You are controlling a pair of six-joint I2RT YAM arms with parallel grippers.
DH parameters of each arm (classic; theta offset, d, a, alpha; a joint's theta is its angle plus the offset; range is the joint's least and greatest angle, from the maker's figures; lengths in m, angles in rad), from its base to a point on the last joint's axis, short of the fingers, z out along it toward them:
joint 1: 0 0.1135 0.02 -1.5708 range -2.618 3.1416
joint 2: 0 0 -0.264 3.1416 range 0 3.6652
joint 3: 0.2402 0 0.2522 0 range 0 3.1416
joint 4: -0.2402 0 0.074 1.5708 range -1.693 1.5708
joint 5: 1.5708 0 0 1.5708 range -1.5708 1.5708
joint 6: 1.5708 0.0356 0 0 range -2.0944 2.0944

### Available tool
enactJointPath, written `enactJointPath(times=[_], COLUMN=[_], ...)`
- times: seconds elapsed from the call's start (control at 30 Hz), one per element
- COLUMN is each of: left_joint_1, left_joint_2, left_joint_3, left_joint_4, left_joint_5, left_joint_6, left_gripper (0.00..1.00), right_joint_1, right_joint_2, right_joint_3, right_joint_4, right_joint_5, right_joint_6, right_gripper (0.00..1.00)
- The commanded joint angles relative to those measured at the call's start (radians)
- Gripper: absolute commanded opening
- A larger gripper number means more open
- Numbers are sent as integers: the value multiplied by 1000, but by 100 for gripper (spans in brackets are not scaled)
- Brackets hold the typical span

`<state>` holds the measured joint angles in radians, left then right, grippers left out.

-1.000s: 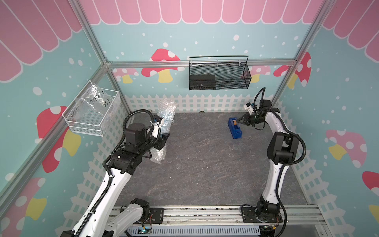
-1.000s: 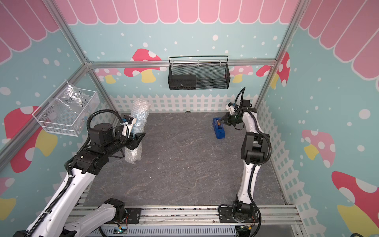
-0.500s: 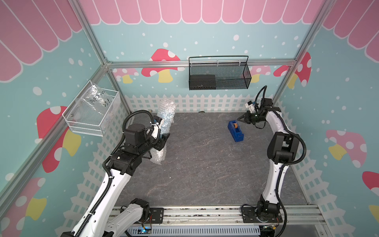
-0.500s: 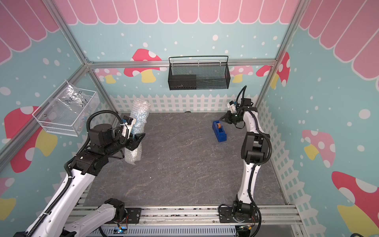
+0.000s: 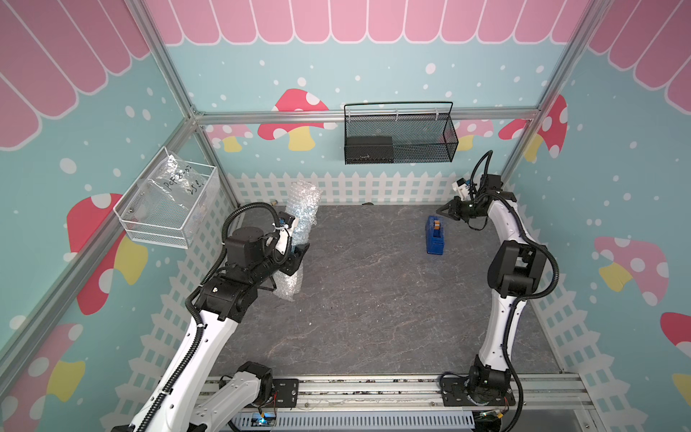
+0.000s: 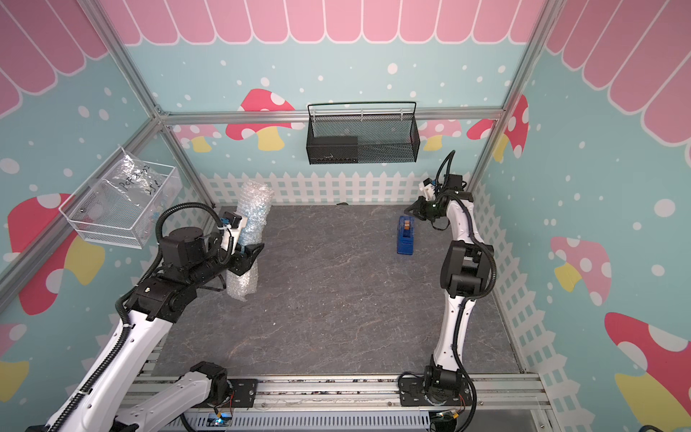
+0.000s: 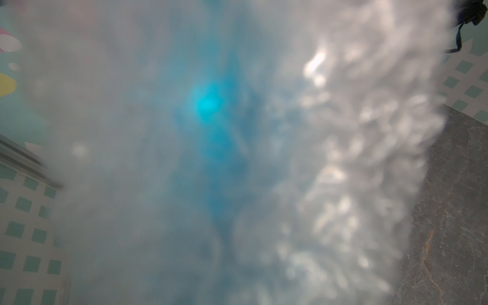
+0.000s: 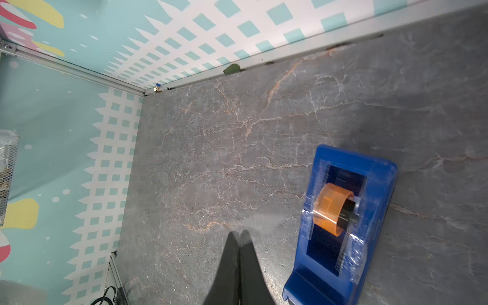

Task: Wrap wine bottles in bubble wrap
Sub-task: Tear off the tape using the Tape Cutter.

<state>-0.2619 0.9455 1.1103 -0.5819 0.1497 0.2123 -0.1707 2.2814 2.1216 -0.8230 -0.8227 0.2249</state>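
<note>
Across the enclosure floor: grey stone-patterned tabletop (image 5: 374,299), one.

Back wall: black mesh basket (image 5: 418,149), hung, with a dark box (image 5: 368,147) in its left end.

Left wall: white wire basket (image 5: 164,228), hung, holding a crinkled clear bag (image 5: 175,183) with handwriting.

Bubble wrap (image 5: 303,209), one sheet, rolled into a tall tube. It stands roughly upright at the table's left rear, near the fence-print wall. Whether its lower end touches the table cannot be told. It fills the left wrist view as a blurred whitish mass (image 7: 343,158).

Tape dispenser (image 5: 435,235), blue and boxy, lying on the table at right rear. An orange tape roll (image 8: 332,211) sits in its cradle.

Wine bottle (image 7: 211,132), one, inside the tube, seen only as a blue glow through the plastic.

Left gripper (image 5: 295,254), jaws clamped on the tube's middle.

Right gripper (image 8: 240,237), fingers pressed together, hovering just beside the dispenser's far end, apart from it.
</note>
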Motion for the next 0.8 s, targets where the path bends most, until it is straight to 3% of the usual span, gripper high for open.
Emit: enactJointPath(times=[0.0, 0.17, 0.3, 0.5, 0.77], left_joint_1=[8, 9, 9, 9, 10], left_joint_2=[-33, -32, -34, -33, -50], left_joint_3=[24, 23, 6, 6, -22], left_joint_4=[113, 112, 127, 128, 134], left_joint_5=[13, 23, 23, 22, 9], left_joint_6=[-10, -13, -19, -13, -11], left_gripper=[0, 0, 0, 0, 0], right_joint_1=[-5, -6, -5, -3, -5], right_joint_2=[3, 4, 6, -65, -311], right_joint_3=[3, 131, 90, -95, -481], right_joint_4=[24, 21, 18, 26, 57], right_joint_5=[-15, -29, -24, -14, 38], right_joint_6=[-13, 31, 20, -26, -68], right_gripper=[0, 0, 0, 0, 0])
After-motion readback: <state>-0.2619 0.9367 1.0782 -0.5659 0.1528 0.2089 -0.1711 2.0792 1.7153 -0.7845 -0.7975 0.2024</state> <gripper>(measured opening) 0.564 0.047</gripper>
